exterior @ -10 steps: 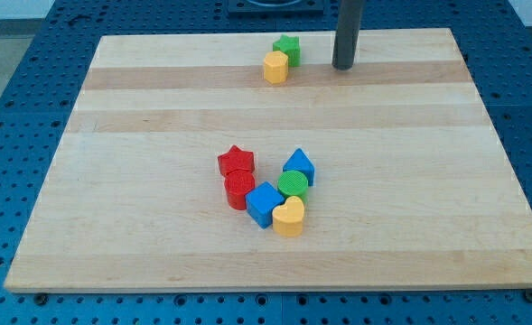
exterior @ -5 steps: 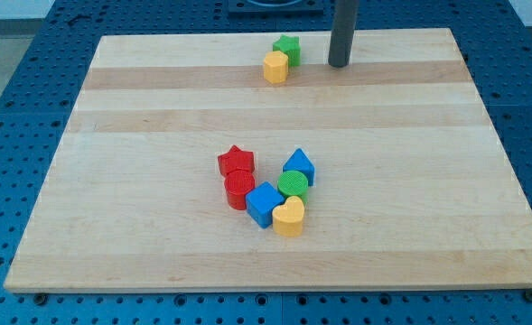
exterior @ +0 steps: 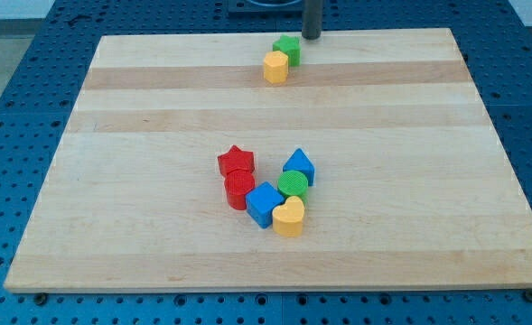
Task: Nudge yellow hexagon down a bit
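Observation:
The yellow hexagon [exterior: 275, 67] sits near the board's top edge, touching a green star [exterior: 287, 49] just above and to its right. My tip [exterior: 312, 37] is at the board's top edge, a little right of and above the green star, apart from both blocks.
A cluster lies mid-board: a red star [exterior: 236, 162], a red cylinder [exterior: 239, 190], a blue cube [exterior: 265, 204], a yellow heart [exterior: 288, 217], a green cylinder [exterior: 293, 186] and a blue block [exterior: 299, 166]. The wooden board [exterior: 157, 108] lies on a blue perforated table.
My tip has moved left and up, from right of the green star toward the board's top edge. No block has moved.

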Controlling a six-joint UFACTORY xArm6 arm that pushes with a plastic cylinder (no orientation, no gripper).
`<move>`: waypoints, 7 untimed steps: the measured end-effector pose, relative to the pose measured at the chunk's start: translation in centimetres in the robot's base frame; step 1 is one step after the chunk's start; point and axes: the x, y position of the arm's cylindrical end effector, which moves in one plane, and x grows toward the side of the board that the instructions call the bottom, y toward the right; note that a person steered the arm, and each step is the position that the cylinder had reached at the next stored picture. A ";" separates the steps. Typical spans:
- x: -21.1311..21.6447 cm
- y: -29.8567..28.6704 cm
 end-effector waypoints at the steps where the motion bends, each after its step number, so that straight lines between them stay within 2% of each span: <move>1: -0.2 -0.5; 4: -0.1 -2.1; 5: 0.1 -11.8; 6: 0.2 -11.8; 7: 11.2 -8.2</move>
